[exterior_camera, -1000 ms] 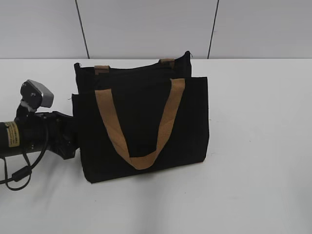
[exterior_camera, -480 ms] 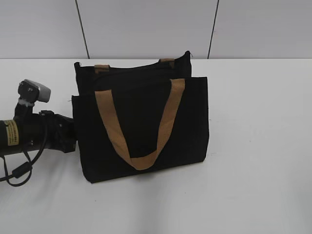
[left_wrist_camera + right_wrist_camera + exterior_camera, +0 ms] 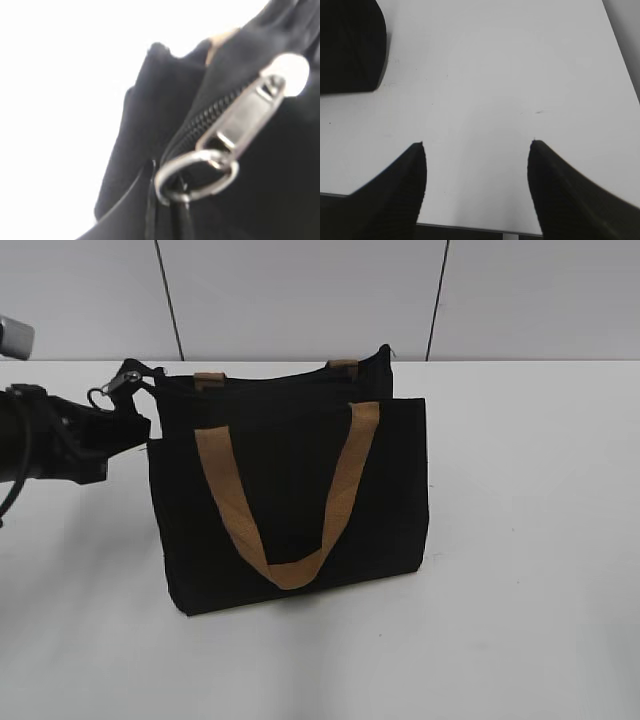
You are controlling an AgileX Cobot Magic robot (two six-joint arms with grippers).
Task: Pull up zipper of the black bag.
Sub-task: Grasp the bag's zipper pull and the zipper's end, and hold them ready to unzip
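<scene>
The black bag (image 3: pixel 290 500) stands upright on the white table, with one tan handle hanging down its front. The zipper's silver pull tab (image 3: pixel 240 117) and round ring (image 3: pixel 196 172) sit at the bag's top left corner (image 3: pixel 128 376). My left gripper (image 3: pixel 112 412) is at that corner. In the left wrist view its dark fingertips (image 3: pixel 175 212) are shut on the bag's black fabric by the zipper. My right gripper (image 3: pixel 477 150) is open and empty over bare table, with a corner of the bag (image 3: pixel 350 45) at the upper left. The right gripper is out of the exterior view.
The white table (image 3: pixel 530 540) stretches to the right and in front of the bag. A pale panelled wall (image 3: pixel 300 290) rises behind the table's far edge. The left arm's body (image 3: pixel 40 440) lies left of the bag.
My left arm has risen from beside the bag's lower left side to its top left corner. The zipper's pull tab and ring now stick out there.
</scene>
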